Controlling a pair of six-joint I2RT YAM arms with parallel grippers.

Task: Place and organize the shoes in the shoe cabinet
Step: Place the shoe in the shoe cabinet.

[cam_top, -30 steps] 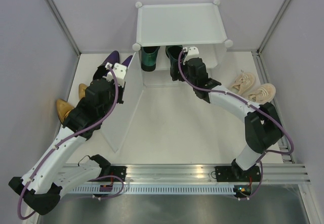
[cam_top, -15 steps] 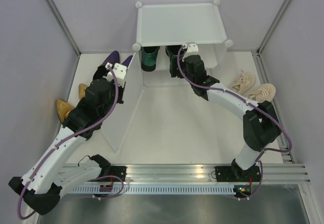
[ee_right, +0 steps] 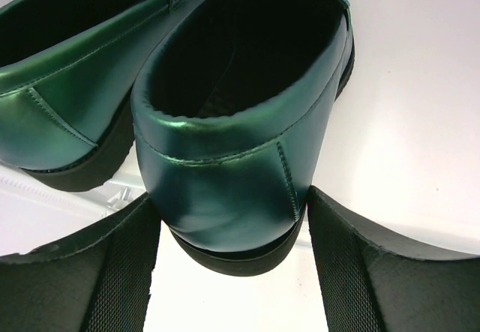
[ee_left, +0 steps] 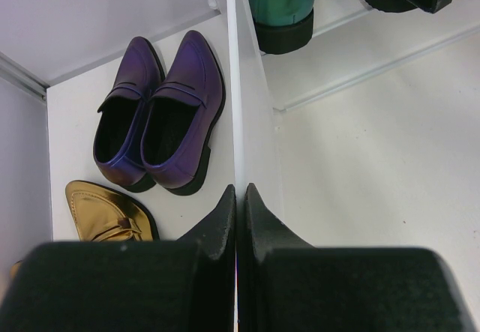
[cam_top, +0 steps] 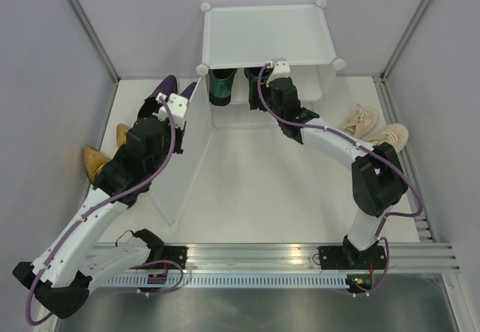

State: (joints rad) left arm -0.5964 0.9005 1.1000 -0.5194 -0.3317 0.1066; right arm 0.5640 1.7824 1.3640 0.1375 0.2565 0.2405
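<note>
The white shoe cabinet [cam_top: 266, 36] stands at the back, its frosted door panel [cam_top: 187, 160] swung out to the left. My left gripper [ee_left: 240, 189] is shut on the door panel's [ee_left: 255, 122] thin edge. My right gripper [ee_right: 231, 199] reaches into the cabinet's upper tier, its fingers [ee_right: 345, 264] pressed on both sides of a glossy green loafer's [ee_right: 240, 122] heel. The second green loafer [ee_right: 67, 85] sits right beside it on the left. The purple shoes [ee_left: 161, 115] and gold loafers [cam_top: 94, 160] lie left of the door. The beige sneakers [cam_top: 375, 126] lie right of the cabinet.
Grey walls close in both sides and the back. My left arm lies between the door panel and the gold loafers. A metal rail [cam_top: 262, 257] runs along the near edge.
My right gripper has moved further into the cabinet with the green loafer. The left arm and door have not moved.
</note>
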